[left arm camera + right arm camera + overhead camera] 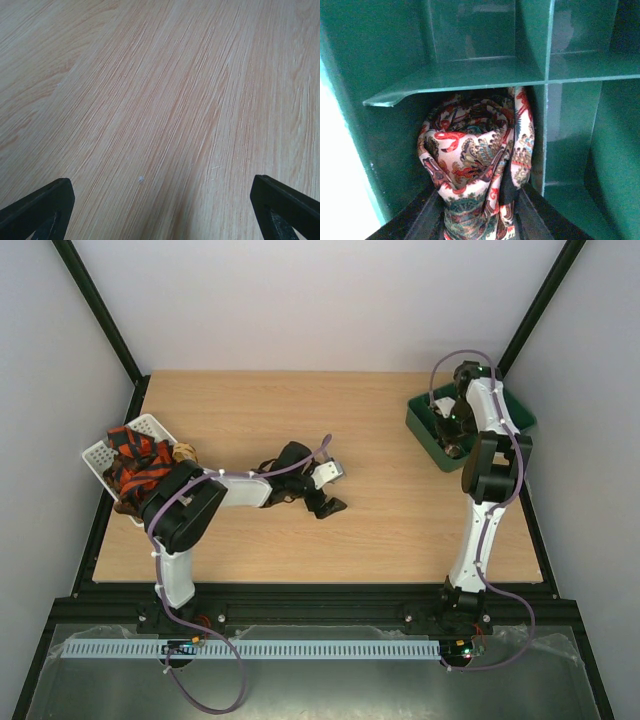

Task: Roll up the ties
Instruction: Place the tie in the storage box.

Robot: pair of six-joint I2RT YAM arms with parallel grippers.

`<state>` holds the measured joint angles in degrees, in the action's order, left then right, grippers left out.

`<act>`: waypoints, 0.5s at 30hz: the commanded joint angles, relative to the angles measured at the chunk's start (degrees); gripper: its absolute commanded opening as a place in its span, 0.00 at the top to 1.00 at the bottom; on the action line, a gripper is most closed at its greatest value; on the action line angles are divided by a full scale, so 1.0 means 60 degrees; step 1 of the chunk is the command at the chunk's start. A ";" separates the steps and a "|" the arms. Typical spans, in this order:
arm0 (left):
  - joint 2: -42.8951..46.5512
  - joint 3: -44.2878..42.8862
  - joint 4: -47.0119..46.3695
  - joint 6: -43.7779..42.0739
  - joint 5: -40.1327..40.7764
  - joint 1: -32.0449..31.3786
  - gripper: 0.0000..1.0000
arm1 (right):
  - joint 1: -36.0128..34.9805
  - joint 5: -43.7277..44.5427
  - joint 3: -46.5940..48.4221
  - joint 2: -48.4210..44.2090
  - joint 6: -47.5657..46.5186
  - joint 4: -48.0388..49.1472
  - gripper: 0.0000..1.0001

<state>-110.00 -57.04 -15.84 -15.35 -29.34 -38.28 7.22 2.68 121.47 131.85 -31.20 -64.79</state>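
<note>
1. From above, the left arm (185, 505) bent its elbow over the white basket (98, 453) at the worktop's (400, 540) left edge. Its forearm reached toward the middle, and the left pincer (335, 490) was spread wide over bare wood. Red-orange and black ties (135, 468) lay heaped in the basket, partly covered by that elbow. The right arm (490, 470) rose from the near edge, folded at the elbow and pointed its wrist down into the green tray (422, 427) at the far right corner. Its tip was hidden behind its own wrist.

2. From the left wrist, only the two black fingers (42, 205) showed, one in each bottom corner and cut off by the frame. They stood well apart with plain wood grain between them.

3. From the right wrist, the right pincer (480, 220) pointed into one tray compartment. A rolled tie (470, 150), pale with a red and green print, sat there close against the upright divider. The dark fingers (422, 220) lay just beside the roll's near end, one on each side. Whether they pinched it or stood loose could not be told, as fabric and the frame edge hid their tips. The left margin was washed out white.
</note>
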 commanded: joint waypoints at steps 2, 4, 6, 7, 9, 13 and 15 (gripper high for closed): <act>0.0427 -0.0047 0.0153 -0.0011 0.0055 0.0154 0.01 | 0.0084 0.0289 0.0676 -0.0081 0.0198 -0.0678 0.56; 0.0459 -0.0101 0.0226 -0.0047 0.0042 0.0180 0.01 | 0.0085 0.0251 0.0802 -0.0264 0.0244 -0.0724 0.49; 0.0477 -0.0148 0.0275 -0.0087 0.0028 0.0197 0.01 | 0.0085 0.0204 0.0855 -0.0486 0.0276 -0.0743 0.45; 0.0505 -0.0168 0.0293 -0.0104 0.0024 0.0206 0.01 | 0.0081 0.0175 0.0862 -0.0620 0.0298 -0.0744 0.44; 0.0556 -0.0197 0.0302 -0.0123 0.0027 0.0226 0.01 | 0.0085 0.0111 0.0863 -0.0882 0.0361 -0.0744 0.39; 0.0789 -0.0288 0.0242 0.0109 0.0187 0.0335 0.01 | 0.0081 -0.0159 0.0886 -0.1525 0.0603 -0.0540 0.26; 0.1022 -0.0415 0.0223 0.0404 0.0286 0.0477 0.01 | 0.0084 -0.0441 0.0864 -0.1914 0.0807 -0.0266 0.13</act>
<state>-108.01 -57.21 -14.72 -15.16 -28.64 -37.01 7.51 2.61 125.03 127.00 -28.42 -65.67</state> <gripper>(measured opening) 0.992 0.772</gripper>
